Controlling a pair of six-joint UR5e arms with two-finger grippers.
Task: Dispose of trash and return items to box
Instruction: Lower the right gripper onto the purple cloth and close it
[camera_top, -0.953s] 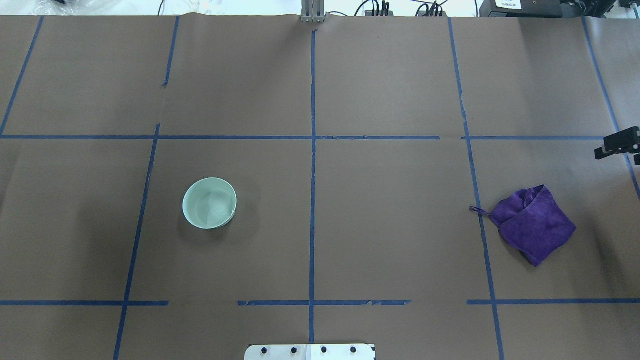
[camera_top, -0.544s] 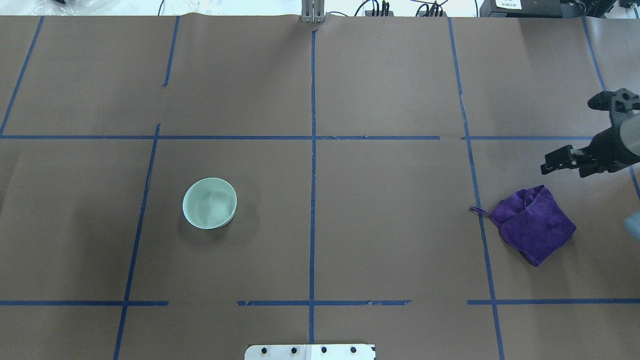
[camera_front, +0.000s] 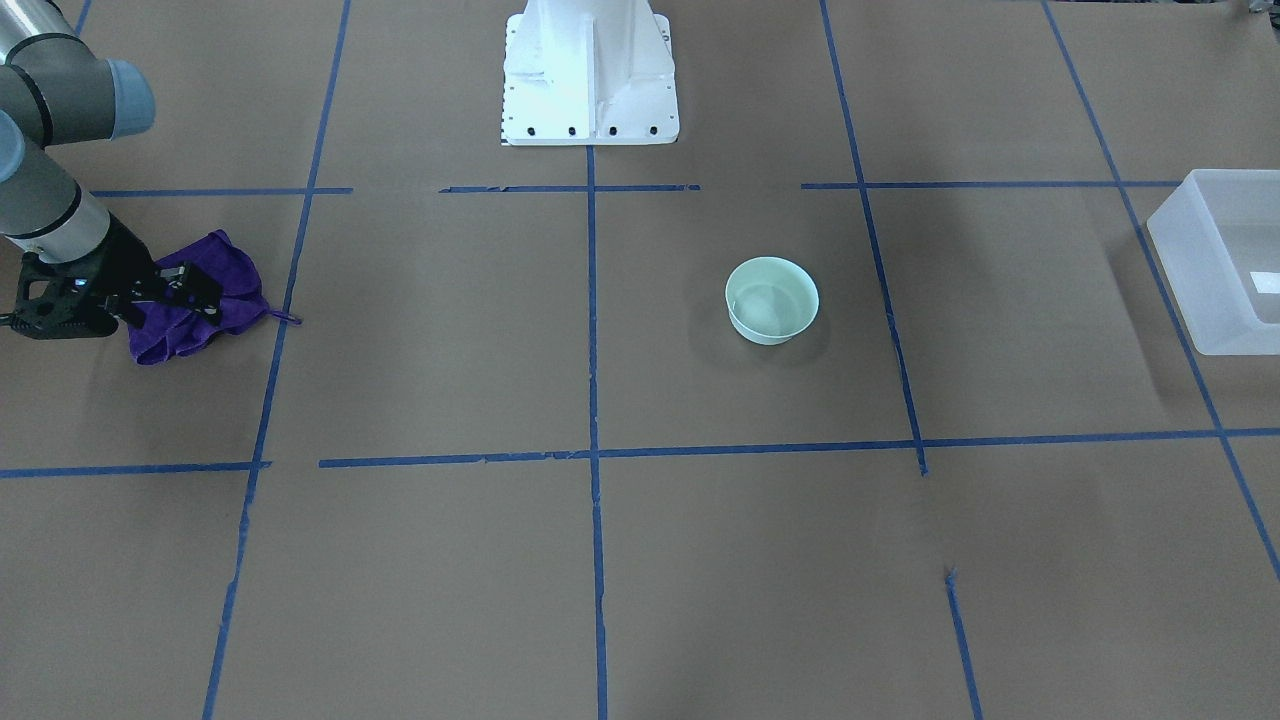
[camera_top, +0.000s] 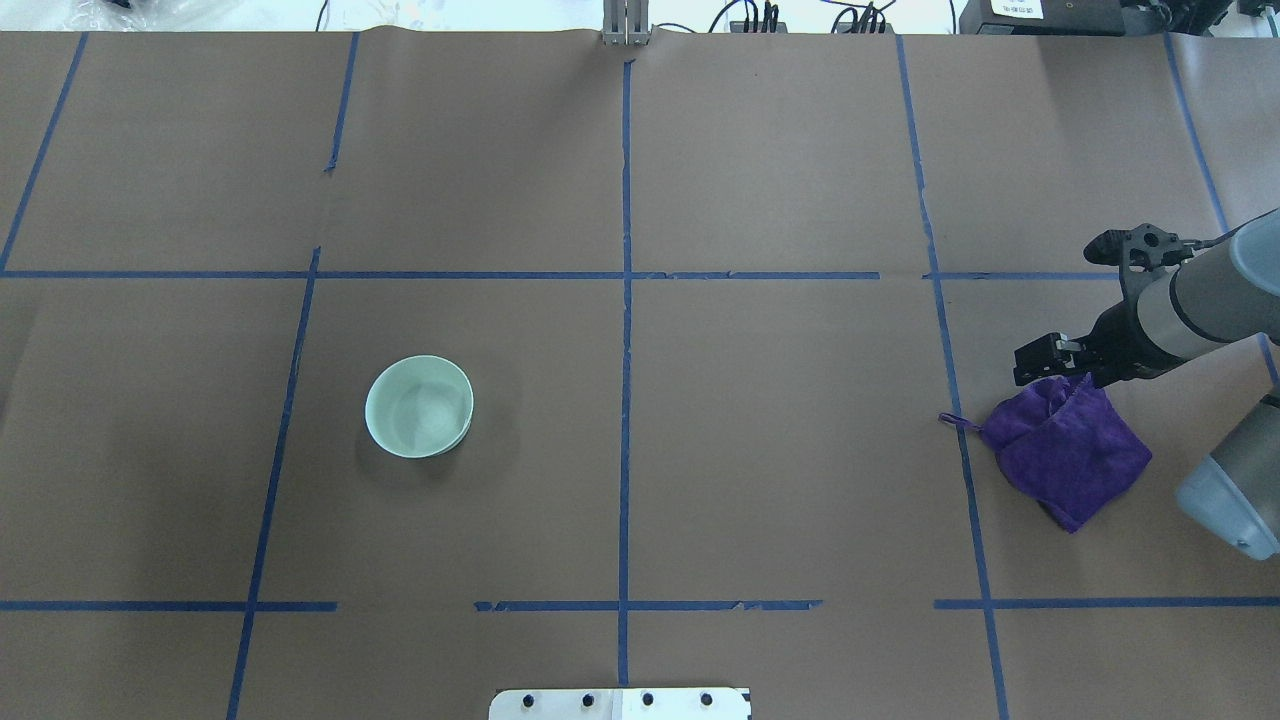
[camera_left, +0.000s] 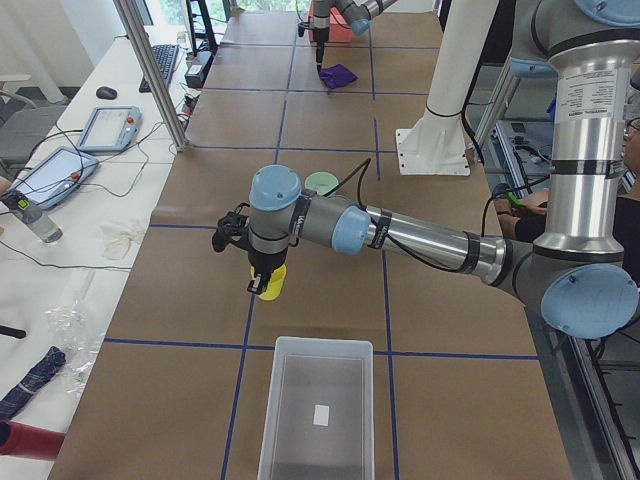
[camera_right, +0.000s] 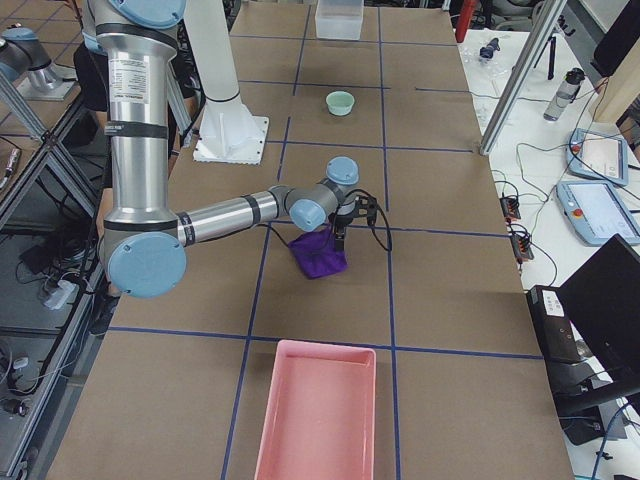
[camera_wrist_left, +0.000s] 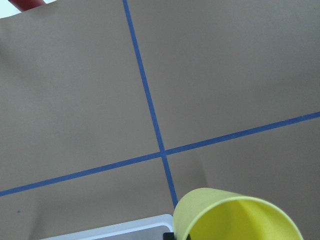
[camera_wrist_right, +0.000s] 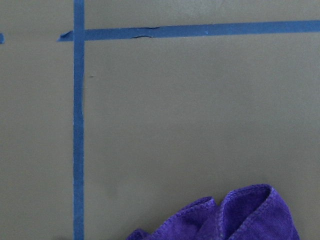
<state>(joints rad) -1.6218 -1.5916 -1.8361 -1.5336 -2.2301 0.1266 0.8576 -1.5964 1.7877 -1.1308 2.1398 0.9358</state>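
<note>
Mint bowl (camera_top: 419, 406) sits upright, mouth up, on the brown-papered table (camera_top: 780, 160), alone in its taped square. All places below are given off the bowl.

L gripper (camera_left: 262, 283): out past the bowl on the robot's left, between bowl & box, up off the table. It's clamped on the yellow cup (camera_wrist_left: 235, 216). The wrist cam has the cup's rim & inside close up at frame bottom, w/ a black bit of finger beside it and the table well below. In the left side view the cup hangs under the gripper over a blue tape line, clear of both bowl & box.

Box (camera_left: 316, 410): further out than the cup on that same side, well apart from the bowl. Frosted white, straight walls, small white label showing low inside. In the front view only one end shows, at frame edge.

Purple cloth (camera_top: 1065, 450): well off on the bowl's other side (robot's right), beyond the centre tape line. It's a crumpled heap, w/ its loop tab (camera_top: 955, 420) poking back toward the bowl. R gripper (camera_top: 1037, 362) hangs pointing down at the cloth's edge furthest from the robot. Its fingers are apart; can't tell if they touch the cloth. Its wrist cam gives just cloth folds at frame bottom & tape lines.

Pink tray (camera_right: 318, 410): further from the bowl than the cloth, same side.

White robot base (camera_front: 590, 75): robot-side of the bowl, offset toward the cloth.
</note>
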